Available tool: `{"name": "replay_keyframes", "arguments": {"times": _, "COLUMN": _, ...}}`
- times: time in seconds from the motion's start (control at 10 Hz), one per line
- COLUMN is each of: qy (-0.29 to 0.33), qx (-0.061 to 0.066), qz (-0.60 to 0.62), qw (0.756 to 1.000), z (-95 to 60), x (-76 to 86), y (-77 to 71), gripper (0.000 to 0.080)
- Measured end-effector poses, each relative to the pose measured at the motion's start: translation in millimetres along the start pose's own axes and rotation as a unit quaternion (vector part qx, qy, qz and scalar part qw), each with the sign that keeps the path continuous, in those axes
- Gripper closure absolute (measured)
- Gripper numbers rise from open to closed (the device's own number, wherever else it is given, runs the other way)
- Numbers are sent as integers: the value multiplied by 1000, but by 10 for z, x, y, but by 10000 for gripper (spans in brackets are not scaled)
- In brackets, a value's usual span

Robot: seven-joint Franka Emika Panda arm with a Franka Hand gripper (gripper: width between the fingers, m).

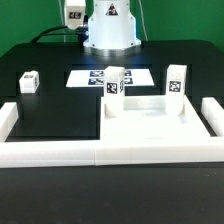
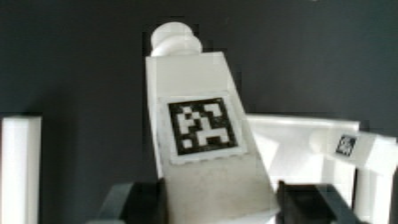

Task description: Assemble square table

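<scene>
Wrist view: gripper (image 2: 214,205) fingers clamped on a leg (image 2: 205,130); top (image 1: 150,122) has two legs fitted already.

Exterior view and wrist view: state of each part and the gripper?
gripper: shut on held leg
held leg: clamped, peg end far from gripper
leg at exterior view's left: lying on its side, free
middle leg: upright, fitted in table top
leg at exterior view's right: upright, fitted in table top
table top: flat, two legs fitted
</scene>
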State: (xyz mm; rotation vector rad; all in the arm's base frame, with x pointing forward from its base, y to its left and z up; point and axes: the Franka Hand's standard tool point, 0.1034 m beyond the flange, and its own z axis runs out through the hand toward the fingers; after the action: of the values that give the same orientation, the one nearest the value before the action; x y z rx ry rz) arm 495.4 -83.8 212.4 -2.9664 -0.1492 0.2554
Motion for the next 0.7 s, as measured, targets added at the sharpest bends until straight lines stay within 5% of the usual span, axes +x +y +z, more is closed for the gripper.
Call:
{"name": "replay_keyframes", "arguments": {"times": 0.2, "qy": 68, "qx": -9, "qz": 9, "qw": 998, "z": 13, "x": 90, "y": -3, "gripper": 502}}
{"name": "replay_keyframes", "arguments": {"times": 0.3, "qy": 108, "qx": -14, "qz": 24, "qw": 994, "z": 89, "x": 155, "y": -139, "gripper": 502}}
{"name": "replay_keyframes", "arguments": {"times": 0.4, "qy": 121, "qx": -9, "qz": 61, "qw": 991, "z": 62, "x": 289, "y": -404, "gripper": 502}}
{"name": "replay_keyframes", "arguments": {"times": 0.5, "qy": 166, "qx": -5, "qz": 79, "qw": 983, "z": -37, "x": 591, "y": -661, "gripper": 502}}
{"name": "replay_keyframes", "arguments": {"times": 0.7, "qy": 229, "qx": 2, "qz": 120, "qw": 966, "z": -101, "x": 977, "y": -970, "gripper": 502}}
